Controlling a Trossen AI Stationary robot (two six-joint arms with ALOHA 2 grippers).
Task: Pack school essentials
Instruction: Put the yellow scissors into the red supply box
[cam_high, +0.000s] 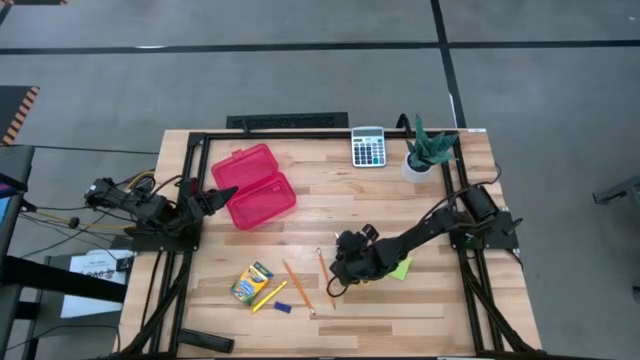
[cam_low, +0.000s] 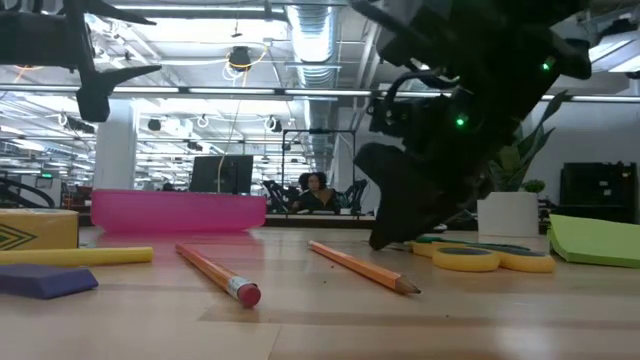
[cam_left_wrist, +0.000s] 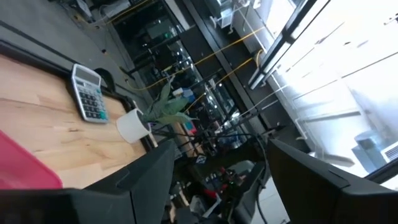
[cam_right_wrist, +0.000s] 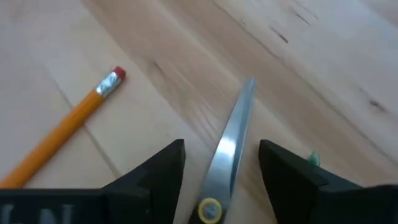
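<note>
Now, my right hand (cam_right_wrist: 221, 163) is low over the front middle of the desk (cam_high: 400, 320), fingers spread and holding nothing. The closed blades of the yellow-handled scissors (cam_right_wrist: 225, 154) lie between my two fingers, apart from both. The blades' long axis runs straight out ahead of the hand, so the fingers stand on either side of it; closing should pinch across the flat steel. I judge that crossing to be what the pickup turns on. The low view shows the scissors' yellow loops flat on the wood behind the hand, toward the lime sticky-note pad (cam_low: 598, 240).

An orange pencil (cam_right_wrist: 65, 129) lies beside the blades, well outside my fingers, eraser end forward. A second pencil (cam_high: 297, 287) lies nearer the left edge, with the yellow marker (cam_high: 268, 296), the blue eraser (cam_high: 283, 307) and the crayon box (cam_high: 251, 282) past it.

My left hand (cam_high: 222, 195) hangs at the left edge, fingers apart and empty, tips at the open red case (cam_high: 255, 186). The right arm is clearly the nearer to the scissors; the case lies toward the far left corner from there.
</note>
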